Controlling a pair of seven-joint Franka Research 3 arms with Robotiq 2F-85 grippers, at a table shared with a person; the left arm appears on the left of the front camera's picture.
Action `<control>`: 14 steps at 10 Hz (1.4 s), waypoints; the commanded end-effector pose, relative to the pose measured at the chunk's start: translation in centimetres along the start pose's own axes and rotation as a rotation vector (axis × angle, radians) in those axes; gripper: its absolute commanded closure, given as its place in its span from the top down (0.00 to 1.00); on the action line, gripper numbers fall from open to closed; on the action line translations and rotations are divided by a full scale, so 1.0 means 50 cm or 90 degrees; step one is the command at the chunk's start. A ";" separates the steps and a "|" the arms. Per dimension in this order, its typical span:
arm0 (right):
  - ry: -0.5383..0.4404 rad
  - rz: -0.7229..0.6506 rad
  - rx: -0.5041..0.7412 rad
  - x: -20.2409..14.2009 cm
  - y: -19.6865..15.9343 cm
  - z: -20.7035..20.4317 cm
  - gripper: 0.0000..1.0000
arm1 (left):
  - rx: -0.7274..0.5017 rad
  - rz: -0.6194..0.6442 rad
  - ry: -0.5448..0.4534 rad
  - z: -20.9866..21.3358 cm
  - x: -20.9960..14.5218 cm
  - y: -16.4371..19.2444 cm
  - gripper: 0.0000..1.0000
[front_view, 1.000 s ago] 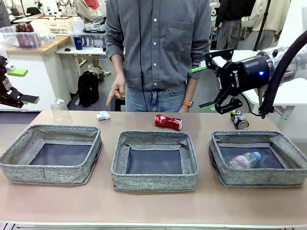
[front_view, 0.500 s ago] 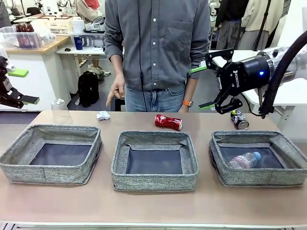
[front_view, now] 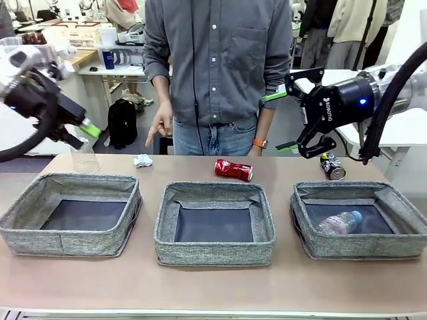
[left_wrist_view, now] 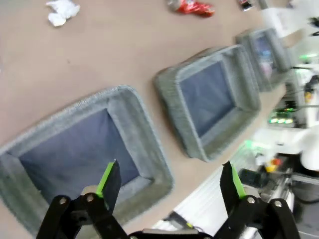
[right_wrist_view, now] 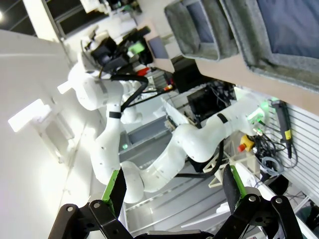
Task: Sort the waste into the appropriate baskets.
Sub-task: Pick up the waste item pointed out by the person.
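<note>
Grey woven baskets stand in a row on the desk (front_view: pixel 213 290). With the middle basket (front_view: pixel 215 252) as dial centre and 12 o'clock toward the person (front_view: pixel 220 67), the left basket (front_view: pixel 67 248) lies at 9 and the right basket (front_view: pixel 363 248) at 3. The bottle (front_view: pixel 340 223) lies inside the right basket. Unsorted on the desk are the cup (front_view: pixel 85 156) at 10, the paper ball (front_view: pixel 143 160) at 11, the red can (front_view: pixel 234 170) at 12 and the dark can (front_view: pixel 332 167) at 2.

Handling, as judged:
- Cans: light, dented metal, stiff. Pinch firmly across the flattened body.
- Cup: thin, slick, easily buckled. Grip the wall lightly.
- Paper ball: soft and compressible. Close well into its bulk.

The left claw (front_view: pixel 83 135) hangs open and empty above the cup. The right claw (front_view: pixel 273 123) is open and empty, raised near 1.

The front view gives the row order and the bottle's basket. The left wrist view looks down past the left claw (left_wrist_view: pixel 169 169) onto bare basket floors, with the paper ball (left_wrist_view: pixel 62 11) and red can (left_wrist_view: pixel 194 7) at its 12 o'clock edge. The right wrist view, past the right claw (right_wrist_view: pixel 173 174), takes in basket rims at 1.
</note>
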State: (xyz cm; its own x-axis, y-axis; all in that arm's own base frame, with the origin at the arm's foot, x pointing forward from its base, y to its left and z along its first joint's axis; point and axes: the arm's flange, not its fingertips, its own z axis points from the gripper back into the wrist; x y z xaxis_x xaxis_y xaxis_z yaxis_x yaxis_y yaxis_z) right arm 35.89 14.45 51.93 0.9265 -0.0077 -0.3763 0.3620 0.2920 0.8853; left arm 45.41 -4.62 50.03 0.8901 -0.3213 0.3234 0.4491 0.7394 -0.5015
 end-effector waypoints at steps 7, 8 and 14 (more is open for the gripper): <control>0.003 -0.011 -0.009 -0.004 0.009 0.005 1.00 | 0.024 -0.009 0.041 -0.115 0.074 -0.018 1.00; 0.003 -0.011 -0.009 -0.004 0.009 0.005 1.00 | 0.098 0.104 -0.010 -0.114 0.075 -0.023 1.00; 0.003 -0.011 -0.009 -0.004 0.009 0.005 1.00 | 0.355 0.232 -0.002 -0.280 0.306 0.053 1.00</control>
State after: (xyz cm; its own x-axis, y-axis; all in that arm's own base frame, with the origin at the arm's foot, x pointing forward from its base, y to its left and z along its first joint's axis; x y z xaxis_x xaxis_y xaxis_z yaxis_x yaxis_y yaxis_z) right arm 35.90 14.39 51.92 0.9262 -0.0081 -0.3769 0.3628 0.2915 0.8851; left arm 59.47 -14.62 41.91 0.9755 0.0102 0.2197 0.0244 0.9877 -0.1543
